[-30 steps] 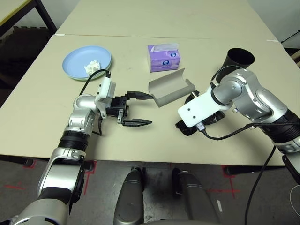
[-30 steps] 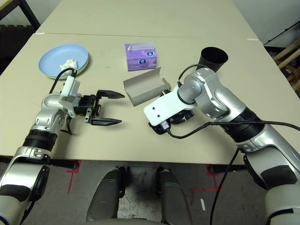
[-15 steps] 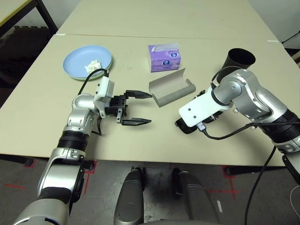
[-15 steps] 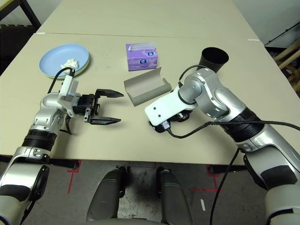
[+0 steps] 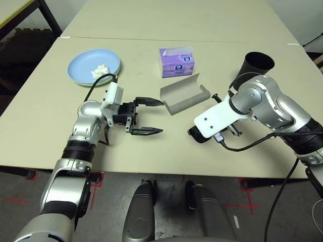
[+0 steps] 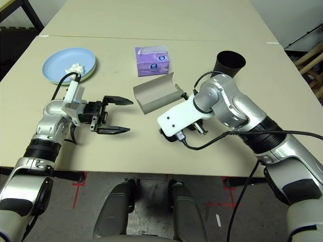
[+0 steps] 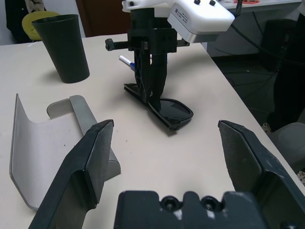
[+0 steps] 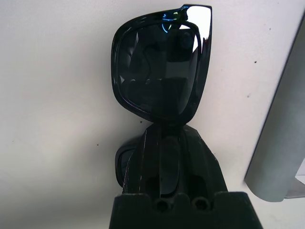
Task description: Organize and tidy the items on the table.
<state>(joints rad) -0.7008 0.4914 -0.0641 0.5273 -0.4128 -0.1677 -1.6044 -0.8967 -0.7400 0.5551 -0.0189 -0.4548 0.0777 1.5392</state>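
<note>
My right gripper (image 8: 162, 131) is shut on the black sunglasses (image 8: 159, 62), low over the table (image 5: 45, 116) right of centre. One lens (image 7: 172, 110) sticks out past the pinching fingers (image 7: 150, 81). Just left of them lies the grey glasses case (image 5: 184, 94), open. My left gripper (image 5: 154, 116) hovers open left of the case, holding nothing. A white-blue pen (image 7: 125, 60) lies to the right of the right gripper. The black cup (image 5: 258, 64) stands at the far right, the purple tissue box (image 5: 176, 61) behind the case. The light blue plate (image 5: 83, 65) holds crumpled tissue (image 5: 99, 71), with a pale green rim beneath.
A second beige tabletop (image 5: 176, 20) adjoins the far edge. My right arm's cable (image 5: 252, 146) loops over the table near the front right. Bare surface lies between my left gripper and the front edge.
My right gripper has shut on the sunglasses and its wrist has shifted slightly right. The left arm has stayed put and open.
</note>
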